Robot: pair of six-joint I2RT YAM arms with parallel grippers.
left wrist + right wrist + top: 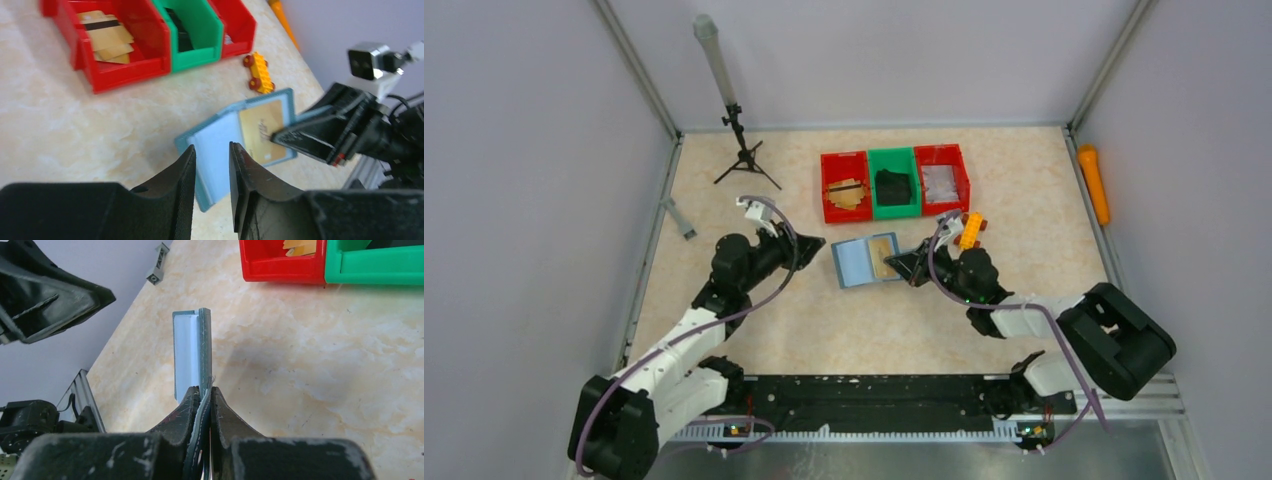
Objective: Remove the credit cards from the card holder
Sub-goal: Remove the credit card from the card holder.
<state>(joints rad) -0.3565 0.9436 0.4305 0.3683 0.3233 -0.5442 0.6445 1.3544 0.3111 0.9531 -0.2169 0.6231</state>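
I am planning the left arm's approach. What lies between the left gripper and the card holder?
Nothing: in the top external view only bare table separates the left gripper from the open card holder.

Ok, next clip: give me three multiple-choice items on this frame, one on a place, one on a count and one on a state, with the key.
1. The loose gold cards lie:
A. in the left red plastic bin
B. in a blue bowl
C. in a cardboard box

2. How many plastic bins stand in the row?
A. two
B. three
C. five

3. The slate-teal folding card holder is:
A. shut flat, untouched
B. open, the right gripper with its jaws clamped on its edge
C. folded shut inside a bin

Key:
1 A, the cards show inside that bin's walls.
2 B, beside it stand a green plastic bin and a second red plastic bin.
3 B, its light blue inside faces up, and the right wrist view shows the jaws pinching its flap.
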